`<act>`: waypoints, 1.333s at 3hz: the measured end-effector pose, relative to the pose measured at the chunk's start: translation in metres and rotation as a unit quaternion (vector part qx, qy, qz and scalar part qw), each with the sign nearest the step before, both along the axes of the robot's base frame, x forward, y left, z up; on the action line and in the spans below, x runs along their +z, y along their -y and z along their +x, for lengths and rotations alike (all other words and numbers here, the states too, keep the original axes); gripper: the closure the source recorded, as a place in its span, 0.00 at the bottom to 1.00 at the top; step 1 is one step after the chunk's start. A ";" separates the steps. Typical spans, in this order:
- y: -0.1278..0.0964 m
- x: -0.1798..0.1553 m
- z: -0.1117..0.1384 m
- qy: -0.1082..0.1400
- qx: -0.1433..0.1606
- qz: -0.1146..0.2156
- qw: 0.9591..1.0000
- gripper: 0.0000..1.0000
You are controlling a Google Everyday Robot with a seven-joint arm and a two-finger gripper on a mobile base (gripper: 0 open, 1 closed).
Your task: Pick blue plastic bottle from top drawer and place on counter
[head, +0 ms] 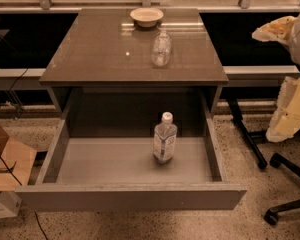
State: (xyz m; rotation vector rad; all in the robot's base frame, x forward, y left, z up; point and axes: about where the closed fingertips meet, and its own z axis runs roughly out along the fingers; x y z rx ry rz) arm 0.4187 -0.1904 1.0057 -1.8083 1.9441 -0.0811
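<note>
The blue plastic bottle stands upright in the open top drawer, right of the middle of the grey floor. It is clear, with a white cap and a blue-and-white label. The glossy brown counter lies above and behind the drawer. My gripper is at the far right edge of the view, raised well above counter height, well to the right of the counter and far from the bottle. It holds nothing that I can see. My cream arm is above it at the right edge.
A clear plastic bottle lies on the counter, with a cream bowl behind it. Black office-chair legs are on the floor to the right. A cardboard box and cables lie to the left.
</note>
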 end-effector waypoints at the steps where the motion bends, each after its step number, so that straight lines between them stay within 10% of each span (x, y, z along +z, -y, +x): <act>1: 0.000 0.000 0.000 0.000 0.000 0.000 1.000 0.00; 4: -0.081 -0.059 0.029 -0.022 0.051 0.113 0.992 0.00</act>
